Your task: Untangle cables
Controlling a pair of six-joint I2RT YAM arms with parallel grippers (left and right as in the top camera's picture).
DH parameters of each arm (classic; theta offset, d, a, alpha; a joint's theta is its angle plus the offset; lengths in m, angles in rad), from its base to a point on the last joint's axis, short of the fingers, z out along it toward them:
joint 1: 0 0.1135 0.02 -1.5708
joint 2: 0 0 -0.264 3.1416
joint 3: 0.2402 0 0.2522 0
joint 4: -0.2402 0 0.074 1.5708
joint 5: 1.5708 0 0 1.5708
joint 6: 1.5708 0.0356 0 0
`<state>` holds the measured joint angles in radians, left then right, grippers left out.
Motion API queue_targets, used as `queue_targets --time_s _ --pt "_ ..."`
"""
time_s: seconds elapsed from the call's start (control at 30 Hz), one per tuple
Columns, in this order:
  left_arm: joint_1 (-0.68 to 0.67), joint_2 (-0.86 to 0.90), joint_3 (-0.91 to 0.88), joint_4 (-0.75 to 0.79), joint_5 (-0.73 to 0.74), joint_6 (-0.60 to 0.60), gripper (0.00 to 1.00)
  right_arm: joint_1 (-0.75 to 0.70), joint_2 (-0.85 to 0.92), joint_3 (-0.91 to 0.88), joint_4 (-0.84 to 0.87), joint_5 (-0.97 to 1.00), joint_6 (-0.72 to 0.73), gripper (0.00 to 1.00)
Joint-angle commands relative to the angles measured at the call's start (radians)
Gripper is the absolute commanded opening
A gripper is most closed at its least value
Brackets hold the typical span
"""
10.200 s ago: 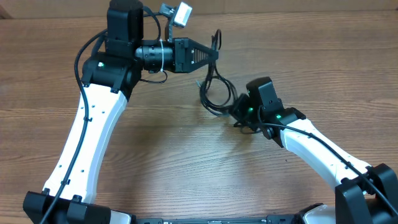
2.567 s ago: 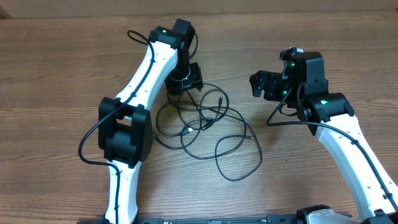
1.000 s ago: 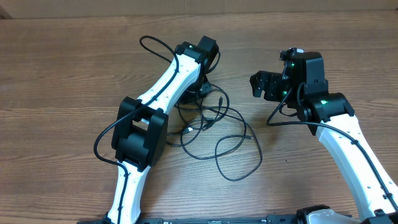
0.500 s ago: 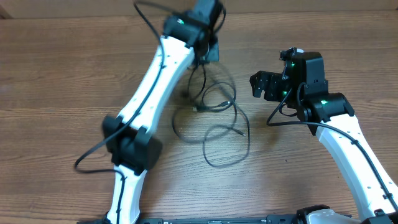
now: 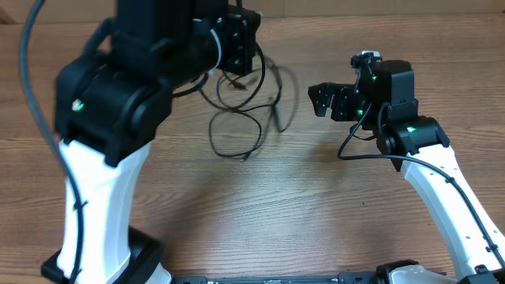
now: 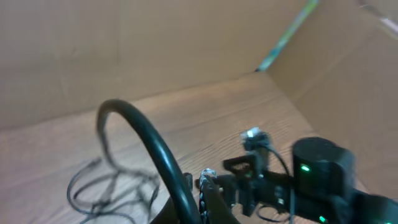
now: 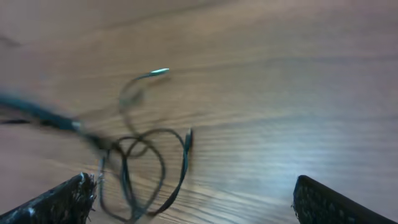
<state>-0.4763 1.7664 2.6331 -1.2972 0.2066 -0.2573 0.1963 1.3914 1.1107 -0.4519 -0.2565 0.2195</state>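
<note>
Left arm (image 5: 118,118): now raised close to the overhead camera, well above its position half a second ago.
Right arm (image 5: 426,158): shifted slightly left.
Cables (image 5: 237,112): drawn from a wide sprawl into a tighter bunch at the table's (image 5: 276,213) centre-rear.
Left gripper (image 5: 246,43): pinches the cables.
Right gripper (image 5: 318,99): fingers spread, empty, just right of the cables.

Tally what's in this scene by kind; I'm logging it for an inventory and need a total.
Robot arms: 2, the left arm and the right arm
cable tangle: 1, its cords too blurred to count singly
Total: 3
</note>
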Motion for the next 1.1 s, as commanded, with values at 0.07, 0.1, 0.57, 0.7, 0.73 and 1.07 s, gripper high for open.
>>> queue_targets --time_s 0.07,0.1,0.57,0.7,0.73,1.07 --pt "-0.002 -0.042 0.004 0.032 0.083 0.060 0.04 -0.001 0.003 0.013 0.043 -0.285 -0.020 1.00" --pt "-0.002 -0.045 0.004 0.037 0.083 0.060 0.04 0.000 0.008 0.013 0.038 -0.331 -0.020 1.00" --pt "-0.001 -0.046 0.004 0.053 0.018 0.078 0.04 0.097 0.126 0.010 -0.221 -0.306 -0.149 1.00" --pt "-0.001 -0.046 0.004 0.065 -0.004 0.078 0.04 0.121 0.145 0.010 -0.219 -0.317 -0.146 1.00" --pt "-0.001 -0.046 0.004 0.074 -0.004 0.078 0.04 0.127 0.149 0.010 -0.216 -0.317 -0.146 1.00" --pt "-0.001 -0.048 0.004 0.128 -0.005 0.079 0.04 0.153 0.193 0.010 -0.201 -0.207 0.364 1.00"
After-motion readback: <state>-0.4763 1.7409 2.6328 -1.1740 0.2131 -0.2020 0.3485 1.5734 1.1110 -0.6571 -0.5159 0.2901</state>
